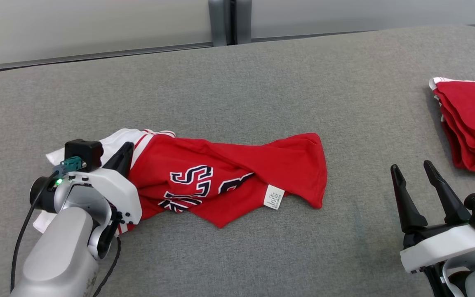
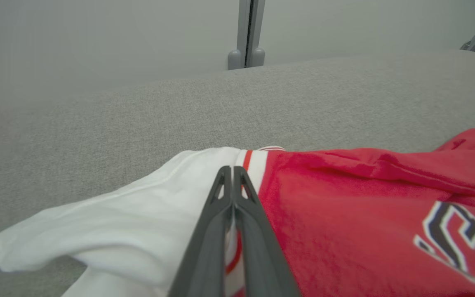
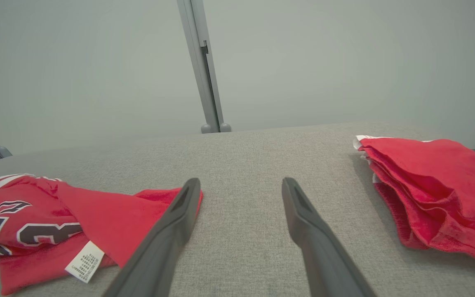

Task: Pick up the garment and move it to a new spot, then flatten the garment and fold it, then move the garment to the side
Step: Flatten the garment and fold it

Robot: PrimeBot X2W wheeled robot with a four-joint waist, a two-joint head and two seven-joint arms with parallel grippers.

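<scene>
The red jersey point(image 1: 229, 173) with its white sleeve lay crumpled on the grey upholstered surface point(image 1: 262, 82), left of centre; the left gripper point(image 2: 232, 171) rested over the seam where sleeve meets red body, fingers pressed together, though whether cloth was pinched between them could not be told; the right gripper point(image 1: 410, 166) hung well apart to the jersey's right, fingers spread wide, near a folded red stack point(image 1: 472, 119).
</scene>
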